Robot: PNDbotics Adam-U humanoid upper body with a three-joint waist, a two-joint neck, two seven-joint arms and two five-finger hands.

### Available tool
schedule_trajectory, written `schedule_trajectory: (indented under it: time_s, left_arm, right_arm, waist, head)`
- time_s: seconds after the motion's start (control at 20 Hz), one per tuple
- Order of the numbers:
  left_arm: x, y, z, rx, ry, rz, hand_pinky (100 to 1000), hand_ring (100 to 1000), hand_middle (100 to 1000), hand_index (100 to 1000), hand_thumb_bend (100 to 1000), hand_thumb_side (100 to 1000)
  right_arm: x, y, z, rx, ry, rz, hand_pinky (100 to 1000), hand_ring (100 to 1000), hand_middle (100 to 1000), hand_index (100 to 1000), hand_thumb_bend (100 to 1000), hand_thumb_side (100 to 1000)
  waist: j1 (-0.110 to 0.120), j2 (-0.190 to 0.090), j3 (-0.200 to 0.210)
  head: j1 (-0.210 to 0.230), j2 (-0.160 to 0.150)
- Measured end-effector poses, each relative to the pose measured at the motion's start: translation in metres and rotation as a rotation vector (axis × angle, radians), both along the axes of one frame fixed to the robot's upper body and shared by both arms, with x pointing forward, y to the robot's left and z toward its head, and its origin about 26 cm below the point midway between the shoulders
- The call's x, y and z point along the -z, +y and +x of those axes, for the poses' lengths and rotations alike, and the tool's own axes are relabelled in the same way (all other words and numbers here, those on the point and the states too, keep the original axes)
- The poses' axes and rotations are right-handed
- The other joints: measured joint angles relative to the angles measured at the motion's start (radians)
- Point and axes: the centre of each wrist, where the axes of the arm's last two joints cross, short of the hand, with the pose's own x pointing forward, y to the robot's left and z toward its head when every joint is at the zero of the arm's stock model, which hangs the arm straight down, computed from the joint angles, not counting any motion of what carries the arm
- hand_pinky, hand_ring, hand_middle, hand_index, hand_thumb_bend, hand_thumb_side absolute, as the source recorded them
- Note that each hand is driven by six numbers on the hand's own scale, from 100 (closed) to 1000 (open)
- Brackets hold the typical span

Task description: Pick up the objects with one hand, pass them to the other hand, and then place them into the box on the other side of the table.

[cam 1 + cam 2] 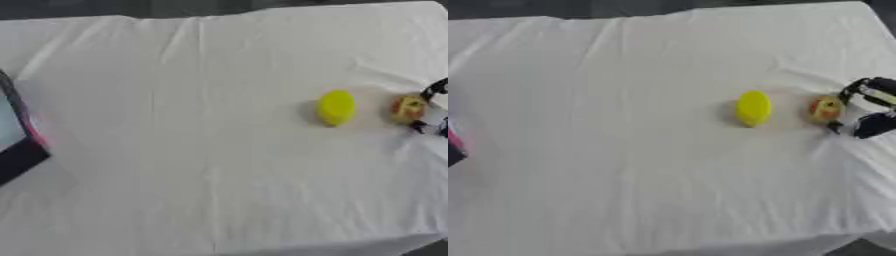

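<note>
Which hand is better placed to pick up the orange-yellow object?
The right hand: its fingers already sit beside the orange-yellow object at the table's right edge. The left hand shows in neither view.

Bright, even overhead light; white cloth [210,150] nearly washed out. Whole scene soft and blurred. Faint shadow left of yellow object [336,107].

yellow round object [336,107] lies on the white-clothed table [201,150], right of centre. small round orange-yellow object [826,109] with a reddish patch sits just beside it, nearer the right edge, apart from it. box [17,145] at the left edge, dark wall with a pink rim, only partly in view.
</note>
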Motion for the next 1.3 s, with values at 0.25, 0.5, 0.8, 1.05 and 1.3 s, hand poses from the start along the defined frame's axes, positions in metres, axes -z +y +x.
schedule_trajectory:
  time_s: [0.25,0.5,0.8,1.05,1.3]
  left_arm:
    - [0.0011,0.0008,0.0,-0.002,0.003,0.003,880,794,769,784,315,692]
    - [0.002,0.0019,0.0002,-0.007,0.007,0.008,880,794,768,784,314,694]
    - [0.0026,0.0021,0.0003,-0.009,0.009,0.01,879,794,767,783,314,694]
    - [0.0042,0.0024,0.0007,-0.011,0.015,0.012,879,793,766,783,312,696]
    - [0.0051,0.0018,0.001,-0.01,0.016,0.014,877,791,764,783,313,694]
  right_arm:
    - [-0.0013,0.0027,0.0002,-0.01,0.009,0.011,920,913,670,718,304,371]
    - [-0.003,0.0022,0.0002,-0.011,0.017,0.029,914,899,626,680,269,347]
    - [-0.004,0.0023,0.001,0.031,-0.032,0.078,891,837,520,532,105,281]
    - [-0.003,0.0024,0.0007,0.081,-0.088,0.148,880,783,449,444,100,233]
    - [-0.0027,0.0044,0.0007,0.088,-0.115,0.195,876,774,445,436,100,204]
  waist:
    - [-0.005,0.0,-0.003]
    - [-0.006,-0.001,-0.003]
    - [-0.007,-0.001,0.002]
    - [-0.007,-0.001,0.002]
    - [-0.007,-0.001,0.002]
  head:
    - [0.002,0.001]
    - [0.003,0.001]
    - [0.002,0.001]
    - [0.002,0.001]
    - [0.002,0.001]
